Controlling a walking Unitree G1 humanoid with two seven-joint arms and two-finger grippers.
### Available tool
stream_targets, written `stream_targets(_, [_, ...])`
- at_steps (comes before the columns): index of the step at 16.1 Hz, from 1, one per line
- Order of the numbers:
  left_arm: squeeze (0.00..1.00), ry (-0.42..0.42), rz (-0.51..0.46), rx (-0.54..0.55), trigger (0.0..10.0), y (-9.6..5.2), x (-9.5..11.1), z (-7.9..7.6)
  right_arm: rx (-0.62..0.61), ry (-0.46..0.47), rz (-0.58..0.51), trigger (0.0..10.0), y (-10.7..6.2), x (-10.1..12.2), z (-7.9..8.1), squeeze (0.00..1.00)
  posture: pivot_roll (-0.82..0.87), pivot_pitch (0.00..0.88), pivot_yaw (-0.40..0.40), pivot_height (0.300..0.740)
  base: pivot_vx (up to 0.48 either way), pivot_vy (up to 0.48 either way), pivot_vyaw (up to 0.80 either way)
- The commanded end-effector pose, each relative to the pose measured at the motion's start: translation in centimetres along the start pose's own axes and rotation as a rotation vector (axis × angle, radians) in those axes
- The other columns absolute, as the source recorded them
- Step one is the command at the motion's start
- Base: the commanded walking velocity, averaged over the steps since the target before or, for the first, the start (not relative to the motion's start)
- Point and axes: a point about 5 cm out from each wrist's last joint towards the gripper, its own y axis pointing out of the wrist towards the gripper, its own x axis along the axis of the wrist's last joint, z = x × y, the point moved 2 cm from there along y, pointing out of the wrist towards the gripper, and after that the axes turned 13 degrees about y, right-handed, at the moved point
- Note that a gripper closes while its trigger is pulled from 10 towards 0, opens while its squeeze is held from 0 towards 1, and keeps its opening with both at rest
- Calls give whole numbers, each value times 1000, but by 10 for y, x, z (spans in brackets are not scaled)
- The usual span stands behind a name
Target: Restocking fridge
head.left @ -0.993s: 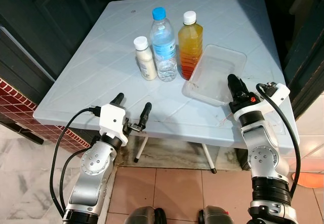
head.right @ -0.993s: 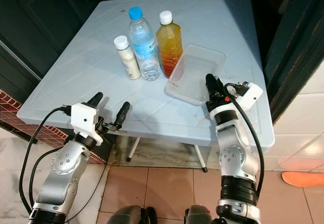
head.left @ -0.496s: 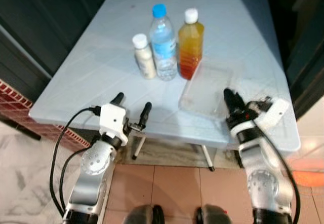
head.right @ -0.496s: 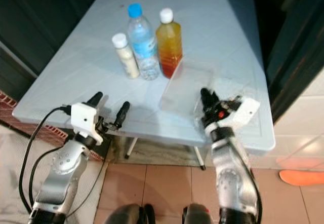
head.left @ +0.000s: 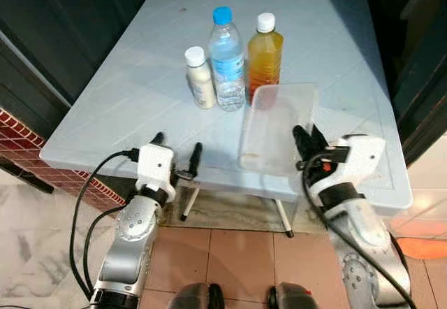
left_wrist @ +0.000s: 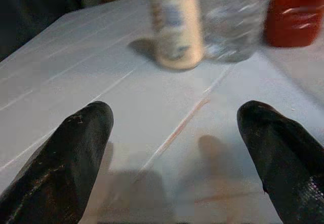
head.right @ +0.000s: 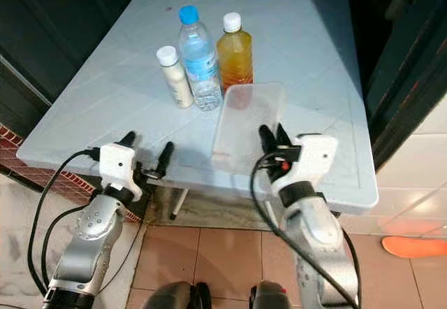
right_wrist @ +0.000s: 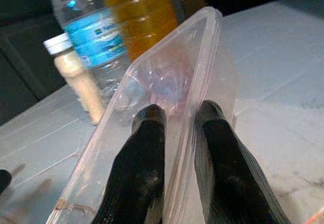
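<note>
**Container in hand; bottles untouched on counter**

Your left gripper (head.left: 174,155) hovers at the near edge of the pale blue-white plastic counter (head.left: 126,106), fingers (left_wrist: 76,148) spread wide, holding nothing. Beyond it stand three bottles in a row: a small cream-coloured bottle with white cap (head.left: 200,78), a clear ribbed water bottle with blue cap and label (head.left: 225,61), and a taller bottle of amber-orange liquid with white cap (head.left: 264,54). To the right, your right gripper (right_wrist: 174,127) pinches one wall of the clear, thin-walled rectangular plastic container (head.left: 276,124), one finger inside, one outside; the container is tipped up, apparently empty. Judgement: early stage. Nothing has reached a fridge yet; all three bottles remain.
</note>
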Motion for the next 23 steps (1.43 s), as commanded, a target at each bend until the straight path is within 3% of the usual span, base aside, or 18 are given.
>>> stream_targets(1, [0, 19, 42, 35, 10000, -3, -9, 7, 29, -16, -16, 10000, 4, 3, 8, 0, -40, 25, 131, 740, 0, 0, 0])
stream_targets(6, [0, 41, 34, 123, 10000, 4, -4, 17, 64, -36, -7, 10000, 11, 3, 10, 0, -36, 14, 111, 740, 0, 0, 0])
stream_targets(10, [0, 5, 79, 122, 10000, 1, -11, 14, 65, -34, 13, 10000, 8, -3, 10, 0, -38, 19, 114, 740, 0, 0, 0])
stream_targets(16, [0, 14, 72, 108, 10000, 3, -10, 16, 57, -34, 18, 10000, 6, -6, 9, 0, -38, 30, 122, 740, 0, 0, 769])
stream_targets(23, [0, 13, 101, 120, 10000, 0, -13, 16, 60, -9, 24, 10000, 11, -9, 10, 0, -28, 39, 114, 740, -133, 0, 0])
